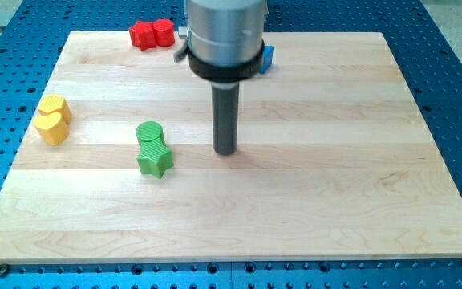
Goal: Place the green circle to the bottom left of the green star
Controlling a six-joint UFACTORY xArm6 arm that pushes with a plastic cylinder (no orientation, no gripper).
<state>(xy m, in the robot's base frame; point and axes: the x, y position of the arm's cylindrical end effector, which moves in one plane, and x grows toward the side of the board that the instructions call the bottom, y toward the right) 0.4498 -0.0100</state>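
Pale wooden worktop (pixel 311 209) on a blue perforated base (pixel 455 72). My tip (pixel 225 151) – a bare rod, no jaws to open or close – rests right of the green pair. Green circle block (pixel 148 133) touches the green star block (pixel 156 160) from its upper left. Yellow blocks (pixel 53 118) at left; red blocks (pixel 151 34) and a partly hidden blue block (pixel 268 58) along the top.

green circle (pixel 148 132): touching star's top; green star (pixel 156 160): flat, seemingly upright, board's left-centre
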